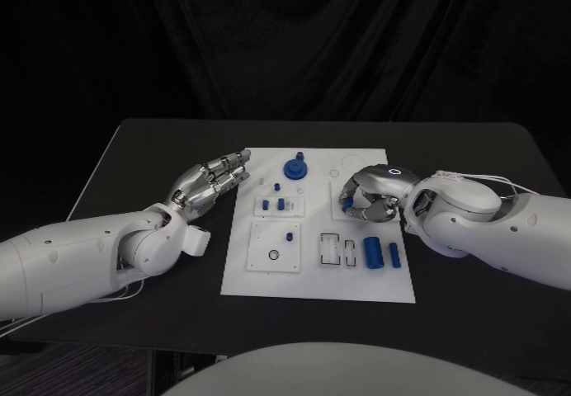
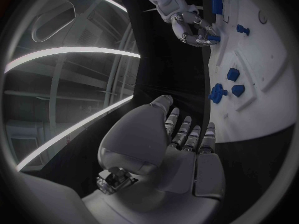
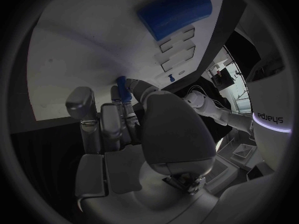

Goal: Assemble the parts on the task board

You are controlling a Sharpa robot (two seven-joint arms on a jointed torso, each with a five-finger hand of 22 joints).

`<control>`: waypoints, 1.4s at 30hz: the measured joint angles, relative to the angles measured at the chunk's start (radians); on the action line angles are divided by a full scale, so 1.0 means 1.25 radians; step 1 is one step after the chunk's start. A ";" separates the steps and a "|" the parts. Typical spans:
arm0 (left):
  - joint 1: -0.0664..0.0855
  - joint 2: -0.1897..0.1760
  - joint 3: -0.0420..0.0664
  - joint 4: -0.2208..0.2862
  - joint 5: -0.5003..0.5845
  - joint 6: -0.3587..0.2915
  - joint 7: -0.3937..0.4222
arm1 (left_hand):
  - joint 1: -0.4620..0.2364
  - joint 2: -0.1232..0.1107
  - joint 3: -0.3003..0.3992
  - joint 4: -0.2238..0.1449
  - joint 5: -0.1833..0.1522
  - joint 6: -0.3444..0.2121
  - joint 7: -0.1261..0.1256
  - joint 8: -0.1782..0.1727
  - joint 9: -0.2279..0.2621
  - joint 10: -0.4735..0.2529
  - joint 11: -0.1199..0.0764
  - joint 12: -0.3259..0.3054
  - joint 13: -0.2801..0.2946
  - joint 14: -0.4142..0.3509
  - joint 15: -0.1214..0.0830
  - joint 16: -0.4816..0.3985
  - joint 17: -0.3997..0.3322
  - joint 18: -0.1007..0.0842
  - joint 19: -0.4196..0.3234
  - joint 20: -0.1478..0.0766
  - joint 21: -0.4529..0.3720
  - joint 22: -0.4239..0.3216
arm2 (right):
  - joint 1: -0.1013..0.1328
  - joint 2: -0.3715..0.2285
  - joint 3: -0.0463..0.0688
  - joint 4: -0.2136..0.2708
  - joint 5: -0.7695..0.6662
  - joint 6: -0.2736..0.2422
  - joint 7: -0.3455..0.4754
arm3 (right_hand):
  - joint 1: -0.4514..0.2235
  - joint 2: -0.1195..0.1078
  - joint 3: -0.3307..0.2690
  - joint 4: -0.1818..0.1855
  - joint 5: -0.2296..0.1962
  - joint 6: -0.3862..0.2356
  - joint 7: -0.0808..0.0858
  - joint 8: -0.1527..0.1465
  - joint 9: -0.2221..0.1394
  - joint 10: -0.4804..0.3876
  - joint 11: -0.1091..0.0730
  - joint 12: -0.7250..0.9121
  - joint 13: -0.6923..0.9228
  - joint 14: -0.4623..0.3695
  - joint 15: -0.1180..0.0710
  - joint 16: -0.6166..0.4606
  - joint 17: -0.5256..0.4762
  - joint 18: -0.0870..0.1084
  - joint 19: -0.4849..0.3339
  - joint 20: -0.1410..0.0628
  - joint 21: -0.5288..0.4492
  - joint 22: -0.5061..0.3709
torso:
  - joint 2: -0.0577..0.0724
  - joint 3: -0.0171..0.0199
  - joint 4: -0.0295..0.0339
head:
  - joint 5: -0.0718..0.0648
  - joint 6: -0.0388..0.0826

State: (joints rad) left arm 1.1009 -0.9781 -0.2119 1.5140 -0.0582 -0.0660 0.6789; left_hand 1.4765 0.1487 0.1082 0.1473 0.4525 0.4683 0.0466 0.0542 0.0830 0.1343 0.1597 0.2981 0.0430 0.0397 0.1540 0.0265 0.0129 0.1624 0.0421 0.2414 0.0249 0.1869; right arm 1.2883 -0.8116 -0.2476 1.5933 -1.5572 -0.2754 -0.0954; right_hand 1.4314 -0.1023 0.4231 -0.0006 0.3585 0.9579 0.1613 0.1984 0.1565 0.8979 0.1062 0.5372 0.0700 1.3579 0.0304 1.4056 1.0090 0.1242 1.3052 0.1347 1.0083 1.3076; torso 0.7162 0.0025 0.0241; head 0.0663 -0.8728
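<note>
A white task board [image 1: 357,285] lies flat in the middle of a black counter [image 1: 143,157], with small blue parts spread across it so that each can be reached from above. Near the board's far edge stands a blue gear-like piece [image 1: 294,169] on its post; nearer the middle, a few small blue pegs [image 1: 280,203] stand in a raised white block. Toward the near right corner a blue cylinder [image 1: 372,252] and a thinner blue rod [image 1: 394,254] lie side by side next to open rectangular slots [image 1: 332,248], probably the seats meant to receive such pieces. The right hand [image 1: 371,196] is over the board's right side, fingers curled inward; the right wrist view shows its fingertips [image 3: 124,104] pinching a small blue pin [image 3: 122,86], held just over the white surface, apparently for setting into a hole. The exact hole it is meant for cannot be told. The left hand [image 1: 212,183] rests at the board's left edge, over the counter, with fingers straight, apart and holding nothing; it seems to be kept out of the way, close enough to steady the board or take a part if needed. Judging by the loose pieces, much of the assembly is not yet done.
</note>
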 measured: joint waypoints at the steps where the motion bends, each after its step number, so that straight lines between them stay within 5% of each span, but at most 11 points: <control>1: 0.000 0.001 0.000 -0.001 0.000 0.001 0.000 | 0.000 0.000 0.000 0.000 0.000 0.001 0.001 0.000 0.000 0.000 0.000 0.000 0.000 0.000 0.000 0.000 0.000 0.000 0.000 0.000 0.000 0.000 | 0.000 0.000 0.000 0.000 -0.001 0.000 0.000 | 0.002 -0.002 0.002 -0.002 0.000 0.000 0.000 0.000 0.000 0.001 -0.001 0.000 0.000 -0.001 -0.001 0.000 -0.003 0.000 -0.001 -0.001 -0.004 0.000 | 0.000 0.0000 0.0000 | 0.000 0.000; 14: 0.000 0.003 0.000 -0.004 0.000 0.011 0.000 | -0.003 0.009 0.005 -0.005 0.003 0.007 0.007 0.000 0.000 0.000 0.000 0.000 0.000 0.000 0.000 0.003 0.000 0.000 0.003 0.003 0.000 0.003 | 0.004 -0.013 0.000 0.018 -0.005 -0.019 0.001 | 0.002 -0.003 0.017 -0.011 -0.041 0.037 -0.012 0.021 0.029 0.039 -0.013 -0.011 0.004 0.005 -0.007 0.000 0.004 0.000 0.003 -0.007 0.007 0.000 | 0.000 0.0002 -0.0003 | 0.005 0.000; 28: 0.000 0.000 0.000 -0.004 0.001 0.013 0.000 | -0.004 0.009 0.007 -0.004 0.006 0.007 0.013 0.000 0.000 -0.003 0.003 0.000 0.000 0.003 0.003 0.003 0.001 0.000 0.006 0.006 0.000 0.005 | 0.057 -0.025 0.000 0.082 0.002 -0.035 0.000 | 0.006 0.008 0.019 -0.013 -0.056 0.046 -0.014 0.027 0.043 0.047 -0.012 -0.017 0.009 0.011 -0.012 0.000 0.009 0.000 0.008 -0.012 0.017 0.000 | 0.001 -0.0005 0.0002 | 0.010 0.000; 42: 0.000 0.004 0.000 -0.007 0.001 0.018 0.000 | -0.007 0.012 0.010 -0.005 0.006 0.010 0.016 0.000 0.000 -0.003 0.003 0.000 0.000 0.006 0.006 0.007 0.001 0.000 0.006 0.006 0.000 0.006 | 0.048 0.041 0.000 0.141 -0.026 -0.006 -0.005 | 0.008 0.009 0.016 -0.019 -0.069 0.045 -0.014 0.028 0.055 0.052 -0.007 -0.017 0.009 0.013 -0.015 -0.003 0.010 0.000 0.011 -0.015 0.017 0.000 | 0.002 -0.0013 0.0005 | 0.021 0.000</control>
State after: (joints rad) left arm 1.1009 -0.9737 -0.2120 1.5053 -0.0571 -0.0435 0.6790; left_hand 1.4681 0.1640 0.1212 0.1410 0.4599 0.4807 0.0663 0.0542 0.0832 0.1307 0.1630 0.2978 0.0432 0.0468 0.1611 0.0347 0.0147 0.1623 0.0498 0.2491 0.0249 0.1944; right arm 1.3481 -0.7602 -0.2478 1.7694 -1.5902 -0.2832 -0.1019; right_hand 1.4411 -0.0908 0.4430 -0.0238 0.2723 1.0147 0.1435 0.2334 0.2246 0.9633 0.0981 0.5161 0.0811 1.3746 0.0116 1.4021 1.0211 0.1244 1.3188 0.1161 1.0290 1.3074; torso 0.7186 0.0009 0.0246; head 0.0925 -0.8725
